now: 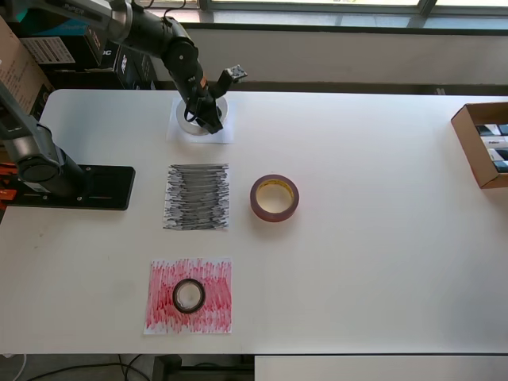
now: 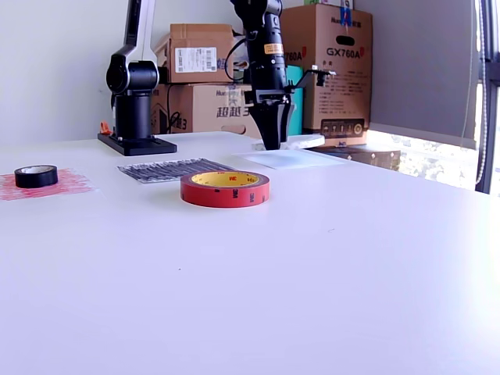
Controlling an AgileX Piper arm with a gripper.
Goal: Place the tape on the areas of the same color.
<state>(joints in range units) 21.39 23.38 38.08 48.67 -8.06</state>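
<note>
My gripper [image 1: 211,122] [image 2: 273,142] points down over the plain white sheet [image 1: 225,136] [image 2: 285,160] at the table's far side, shut on the rim of the flat white tape ring [image 1: 184,118] [image 2: 306,141]. The ring hangs just above the sheet. In the overhead view the dark-red roll with a yellowish core [image 1: 275,198] [image 2: 225,188] lies on bare table, right of the black-scribbled sheet [image 1: 197,197] [image 2: 173,169]. The small black roll [image 1: 189,295] [image 2: 36,176] rests on the red-scribbled sheet [image 1: 216,308] [image 2: 69,184].
The arm's black base plate [image 1: 87,187] [image 2: 137,144] stands at the overhead view's left edge. An open cardboard box [image 1: 470,141] sits at the table's right edge in that view. Stacked cartons [image 2: 336,70] stand behind the table.
</note>
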